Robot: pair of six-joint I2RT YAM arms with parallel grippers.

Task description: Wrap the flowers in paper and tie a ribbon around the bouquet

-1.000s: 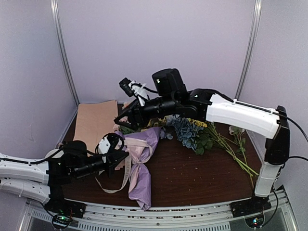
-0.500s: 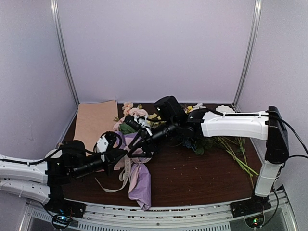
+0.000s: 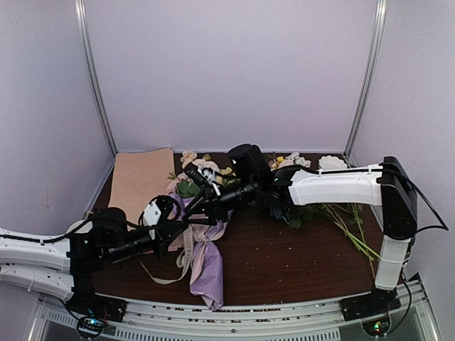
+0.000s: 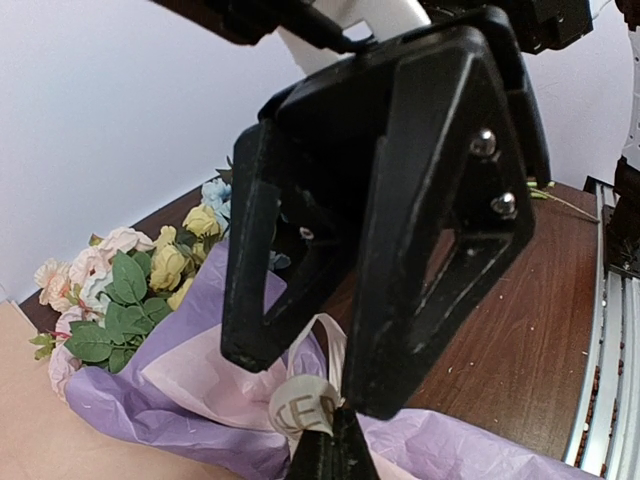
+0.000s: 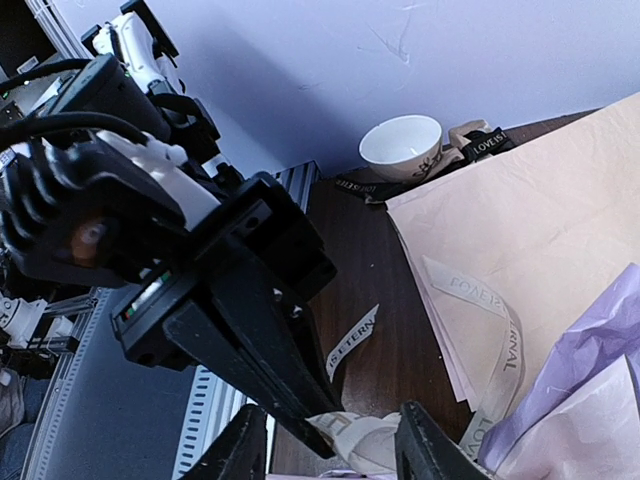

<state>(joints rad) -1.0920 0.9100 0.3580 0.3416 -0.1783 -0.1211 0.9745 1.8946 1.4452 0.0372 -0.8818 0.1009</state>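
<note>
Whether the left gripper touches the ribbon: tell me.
Touching. The left wrist view shows the left gripper shut on the ribbon, whose loop bulges out right at its closed tips.

I found the right gripper (image 3: 193, 211) and left gripper (image 3: 173, 229) crowded tip to tip over the bouquet (image 3: 206, 256), with no passage between. The ribbon (image 3: 187, 250) trailed near left, tan paper sheets (image 3: 138, 181) covered far left, and a loose flower bunch (image 3: 288, 209) cluttered far right. The near-right table (image 3: 291, 266) lay open.

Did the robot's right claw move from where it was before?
Yes. The right gripper has come lower and nearer, from beside the tan paper's far end to the bouquet's middle, by the left gripper.
</note>
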